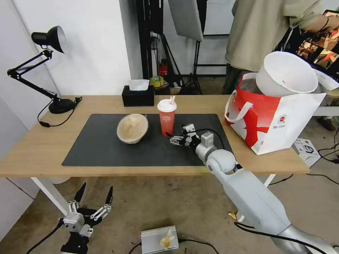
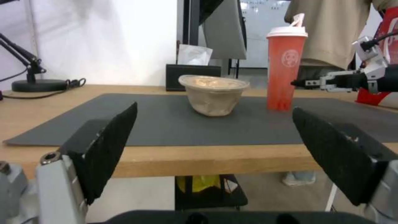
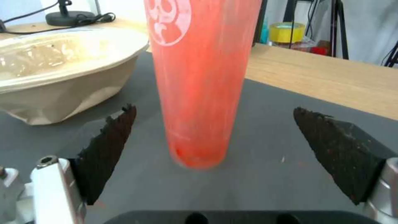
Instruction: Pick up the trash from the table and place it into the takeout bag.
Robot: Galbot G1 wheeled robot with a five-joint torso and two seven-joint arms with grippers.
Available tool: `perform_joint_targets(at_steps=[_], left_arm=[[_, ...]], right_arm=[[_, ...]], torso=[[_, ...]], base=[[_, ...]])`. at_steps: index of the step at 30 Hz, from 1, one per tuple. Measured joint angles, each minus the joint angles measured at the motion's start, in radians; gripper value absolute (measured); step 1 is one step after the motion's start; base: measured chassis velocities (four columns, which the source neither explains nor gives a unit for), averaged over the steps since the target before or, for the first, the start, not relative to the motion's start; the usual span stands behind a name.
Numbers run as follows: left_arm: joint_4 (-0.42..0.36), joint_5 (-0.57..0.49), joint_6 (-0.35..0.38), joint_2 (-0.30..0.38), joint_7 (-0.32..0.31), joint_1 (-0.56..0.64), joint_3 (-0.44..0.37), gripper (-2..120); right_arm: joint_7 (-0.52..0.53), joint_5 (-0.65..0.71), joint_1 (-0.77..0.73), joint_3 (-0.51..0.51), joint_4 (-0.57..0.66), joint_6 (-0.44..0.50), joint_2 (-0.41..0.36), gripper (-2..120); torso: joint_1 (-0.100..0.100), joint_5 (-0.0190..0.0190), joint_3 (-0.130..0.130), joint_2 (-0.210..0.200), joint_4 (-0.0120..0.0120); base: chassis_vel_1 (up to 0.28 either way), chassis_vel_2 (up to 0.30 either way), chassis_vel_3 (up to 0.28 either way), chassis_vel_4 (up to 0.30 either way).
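Note:
A red drink cup (image 1: 167, 118) with a white lid stands upright on the dark mat (image 1: 106, 148) of the table (image 1: 42, 141). My right gripper (image 1: 171, 138) is open, low over the mat, just right of the cup's base. In the right wrist view the cup (image 3: 203, 77) stands just beyond the open right gripper (image 3: 214, 109), centred between the fingers. A beige translucent bowl (image 1: 132, 128) sits left of the cup. The large white bowl (image 1: 286, 74) rests tilted in the top of the red-and-white takeout bag (image 1: 272, 120) at the table's right end. My left gripper (image 1: 93, 199) is held open in front of the table's front edge.
A black tissue box (image 1: 138, 95) stands behind the mat. A black desk lamp (image 1: 53, 70) with its cable occupies the back left corner. On the floor lie a silver box (image 1: 159, 240) and a white box (image 1: 306, 150). Stands and cables fill the room behind.

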Motion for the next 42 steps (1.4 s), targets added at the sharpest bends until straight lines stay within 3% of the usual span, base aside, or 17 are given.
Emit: perform_joint_targets(at_steps=[42], left_arm=[[0.027, -0.012, 0.017, 0.0, 0.009, -0.019, -0.017, 100]], right_arm=[[-0.009, -0.06, 0.092, -0.038, -0.193, 0.049, 0.104, 97]], torso=[[0.0, 0.0, 0.0, 0.0, -0.0001]], base=[[0.0, 0.0, 0.0, 0.0]])
